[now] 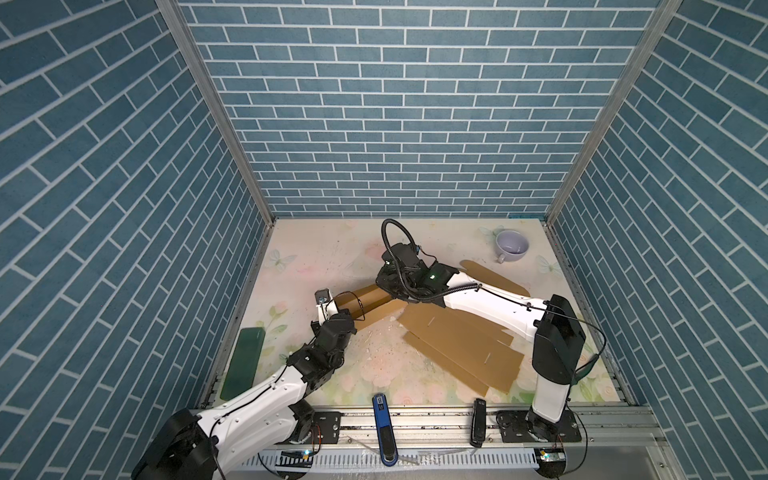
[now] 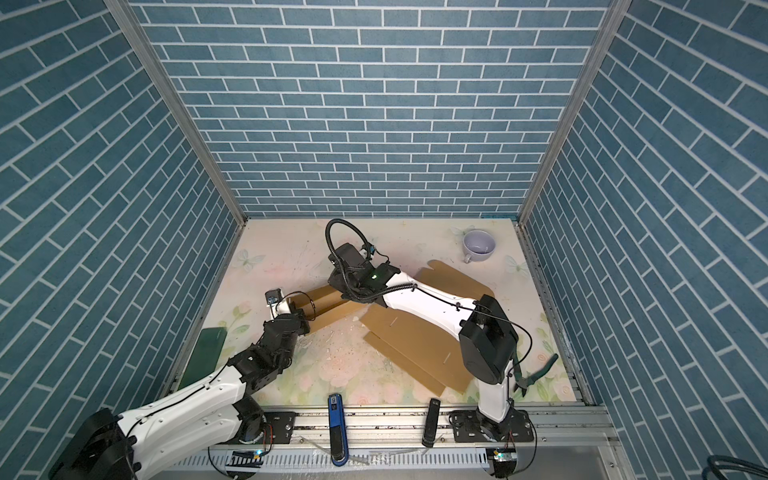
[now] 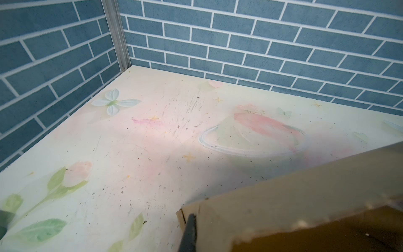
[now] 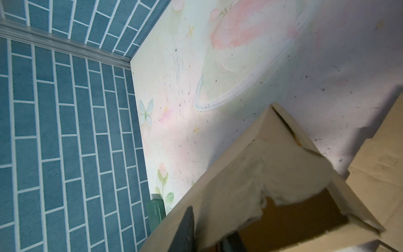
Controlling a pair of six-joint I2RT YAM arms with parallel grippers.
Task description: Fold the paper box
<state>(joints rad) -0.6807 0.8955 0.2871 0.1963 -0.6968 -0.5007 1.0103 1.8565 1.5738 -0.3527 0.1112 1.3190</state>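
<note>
The paper box is brown cardboard; its flat panels [image 1: 461, 345] [image 2: 415, 340] lie at centre right of the table. One long side wall [image 1: 361, 297] [image 2: 320, 297] is raised and folded over, running left from there. My left gripper [image 1: 329, 306] [image 2: 286, 308] is shut on the wall's left end; in the left wrist view one dark finger [image 3: 189, 231] presses the cardboard [image 3: 294, 196] and the other is hidden behind it. My right gripper [image 1: 388, 296] [image 2: 343, 294] is closing on the wall's right end [image 4: 250, 174], with one finger [image 4: 185, 227] outside and one inside.
A lavender cup [image 1: 512, 246] [image 2: 478, 246] stands at the back right. A flat green case [image 1: 244, 361] [image 4: 156, 209] leans along the left wall. A blue tool [image 1: 383, 428] and a black one [image 1: 478, 422] rest on the front rail. Green-handled pliers [image 2: 536, 376] lie front right.
</note>
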